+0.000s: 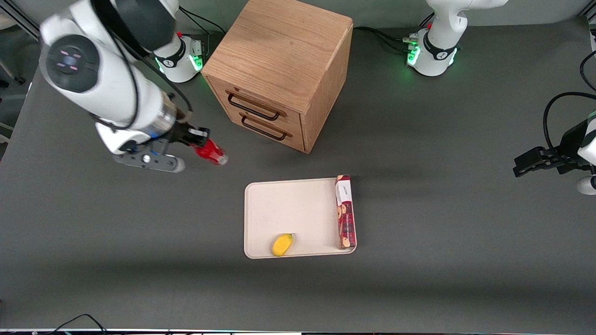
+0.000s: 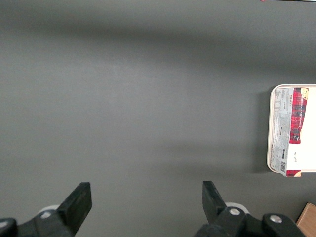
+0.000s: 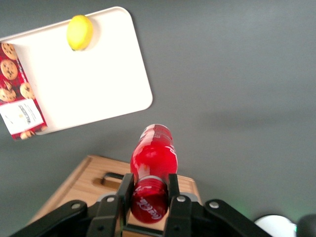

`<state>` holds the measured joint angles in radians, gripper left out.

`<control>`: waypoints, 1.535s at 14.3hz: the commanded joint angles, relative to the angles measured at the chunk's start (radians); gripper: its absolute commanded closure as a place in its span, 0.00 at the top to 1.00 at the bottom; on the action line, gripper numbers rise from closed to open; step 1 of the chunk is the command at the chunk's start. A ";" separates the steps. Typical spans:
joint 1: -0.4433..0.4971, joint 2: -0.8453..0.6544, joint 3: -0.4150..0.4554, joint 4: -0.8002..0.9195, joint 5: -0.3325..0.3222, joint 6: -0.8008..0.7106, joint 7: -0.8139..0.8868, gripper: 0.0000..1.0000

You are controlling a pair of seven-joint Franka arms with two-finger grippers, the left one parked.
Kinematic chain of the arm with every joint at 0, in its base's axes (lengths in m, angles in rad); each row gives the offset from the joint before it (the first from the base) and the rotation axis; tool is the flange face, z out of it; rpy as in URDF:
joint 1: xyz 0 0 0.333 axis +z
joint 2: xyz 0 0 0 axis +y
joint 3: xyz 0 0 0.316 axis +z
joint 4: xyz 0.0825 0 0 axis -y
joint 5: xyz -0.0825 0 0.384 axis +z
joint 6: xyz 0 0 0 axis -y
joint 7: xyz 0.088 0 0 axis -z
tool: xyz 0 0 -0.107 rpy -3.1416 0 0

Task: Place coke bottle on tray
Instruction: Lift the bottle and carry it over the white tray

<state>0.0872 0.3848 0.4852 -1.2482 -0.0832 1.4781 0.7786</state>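
Note:
My right gripper is shut on the coke bottle, a small red bottle, and holds it in the air above the table, toward the working arm's end from the tray. In the right wrist view the gripper clamps the bottle near its red cap, with the silvery base pointing away. The cream-white tray lies on the table nearer the front camera than the cabinet; it also shows in the right wrist view and at the frame edge of the left wrist view.
A yellow fruit lies on the tray near its front rim. A long red biscuit box lies along the tray's edge toward the parked arm. A wooden drawer cabinet stands farther from the camera than the tray.

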 commanded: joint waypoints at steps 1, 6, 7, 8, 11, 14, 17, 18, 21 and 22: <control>0.002 0.055 0.044 -0.031 -0.059 0.106 0.114 0.15; 0.005 0.136 0.046 -0.168 -0.160 0.342 0.235 0.15; 0.020 0.161 0.046 -0.175 -0.199 0.370 0.267 0.15; 0.025 0.178 0.046 -0.189 -0.226 0.408 0.296 0.15; 0.025 0.224 0.046 -0.203 -0.237 0.490 0.347 0.15; 0.028 0.244 0.046 -0.218 -0.276 0.519 0.398 0.15; 0.028 0.247 0.049 -0.235 -0.279 0.553 0.413 0.19; 0.028 0.247 0.050 -0.235 -0.277 0.553 0.418 0.33; 0.025 0.235 0.052 -0.229 -0.277 0.547 0.403 0.94; 0.023 0.221 0.055 -0.223 -0.277 0.536 0.396 1.00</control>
<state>0.1151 0.6344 0.5281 -1.4758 -0.3364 2.0223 1.1562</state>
